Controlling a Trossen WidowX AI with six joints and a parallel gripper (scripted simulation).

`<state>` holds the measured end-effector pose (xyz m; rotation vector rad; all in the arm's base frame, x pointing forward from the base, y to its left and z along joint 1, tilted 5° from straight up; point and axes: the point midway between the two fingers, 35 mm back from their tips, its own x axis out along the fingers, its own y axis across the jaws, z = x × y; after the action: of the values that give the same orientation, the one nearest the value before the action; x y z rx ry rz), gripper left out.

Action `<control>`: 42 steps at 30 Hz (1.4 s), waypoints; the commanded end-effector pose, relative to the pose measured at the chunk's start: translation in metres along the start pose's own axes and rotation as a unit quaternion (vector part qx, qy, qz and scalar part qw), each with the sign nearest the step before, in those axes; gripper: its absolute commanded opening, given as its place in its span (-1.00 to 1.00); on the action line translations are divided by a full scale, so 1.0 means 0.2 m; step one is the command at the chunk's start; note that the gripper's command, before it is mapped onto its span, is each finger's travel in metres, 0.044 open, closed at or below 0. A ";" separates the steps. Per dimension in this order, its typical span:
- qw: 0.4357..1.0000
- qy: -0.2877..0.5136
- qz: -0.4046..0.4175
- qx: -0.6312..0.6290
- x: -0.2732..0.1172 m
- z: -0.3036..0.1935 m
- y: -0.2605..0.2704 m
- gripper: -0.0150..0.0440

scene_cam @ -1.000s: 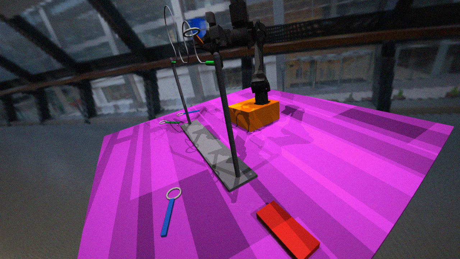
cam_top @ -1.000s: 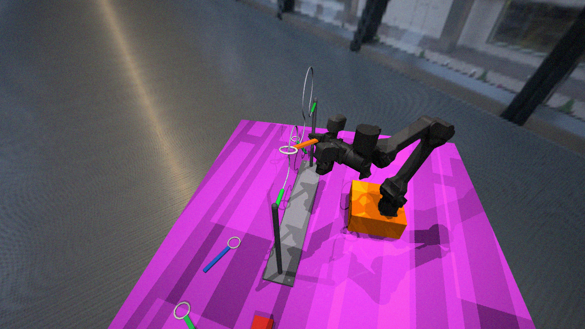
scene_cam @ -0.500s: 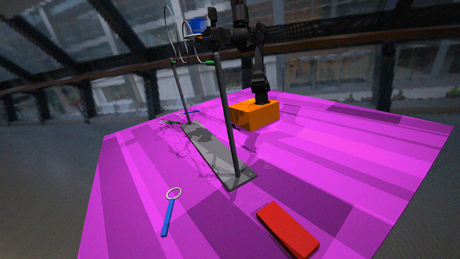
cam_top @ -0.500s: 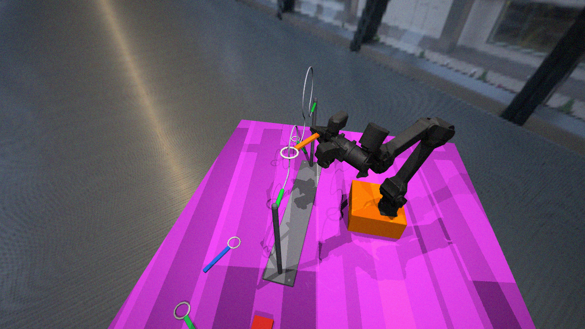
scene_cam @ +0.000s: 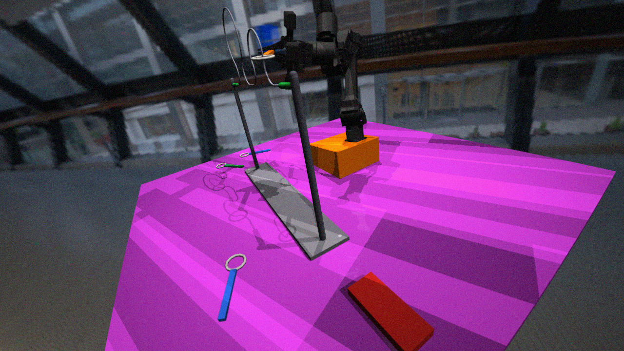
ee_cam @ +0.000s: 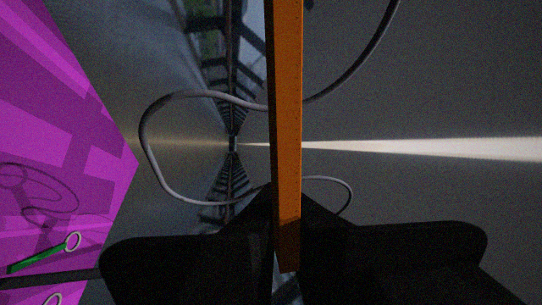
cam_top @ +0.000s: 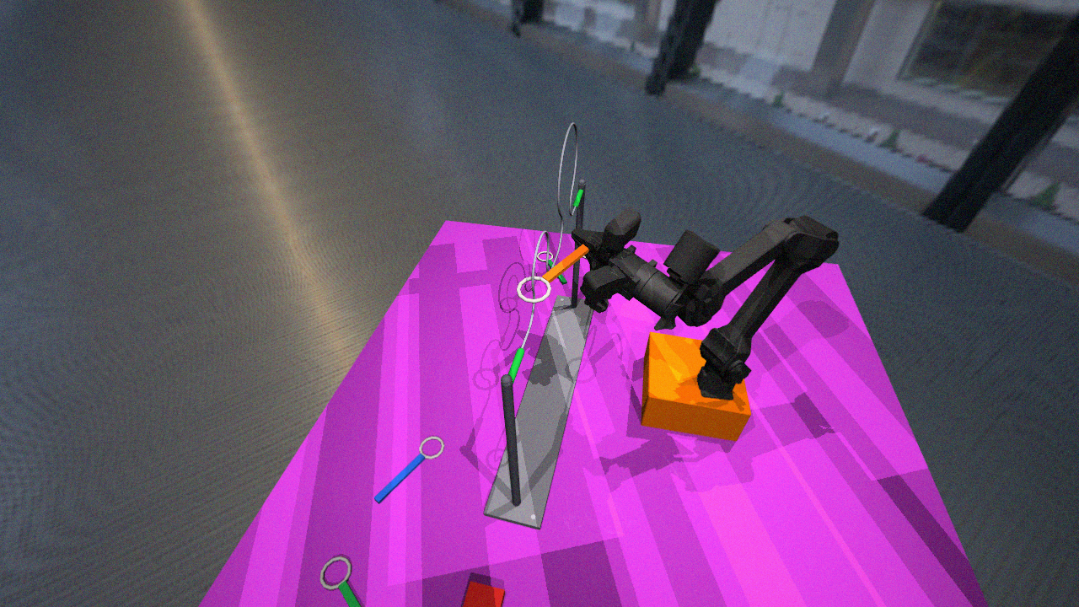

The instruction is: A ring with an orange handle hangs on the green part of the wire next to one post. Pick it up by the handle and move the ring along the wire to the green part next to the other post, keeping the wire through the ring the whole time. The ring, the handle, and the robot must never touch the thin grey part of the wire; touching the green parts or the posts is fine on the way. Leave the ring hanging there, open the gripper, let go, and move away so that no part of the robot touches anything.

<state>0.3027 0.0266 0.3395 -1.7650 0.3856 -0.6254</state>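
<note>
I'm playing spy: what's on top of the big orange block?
The black robot arm's foot stands on the orange block. The patch under the foot is covered, so I can't see it.

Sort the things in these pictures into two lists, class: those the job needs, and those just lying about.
Part of the job:
- ring
- orange handle
- wire
- two posts, near and far

Just lying about:
- blue-handled ring tools
- green-handled ring tools
- red block
</note>
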 end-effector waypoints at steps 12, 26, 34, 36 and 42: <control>0.999 0.005 0.026 0.045 -0.01 0.00 0.14 -1.00; 0.982 0.021 0.092 0.163 -0.07 0.05 0.35 -1.00; 0.963 0.021 0.128 0.237 -0.10 0.10 0.47 -1.00; 0.954 0.010 0.137 0.266 -0.10 0.13 0.51 -1.00; 0.939 0.001 0.154 0.309 -0.11 0.17 0.58 -1.00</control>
<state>0.3103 0.0291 0.2255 -1.1141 0.4053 -0.4742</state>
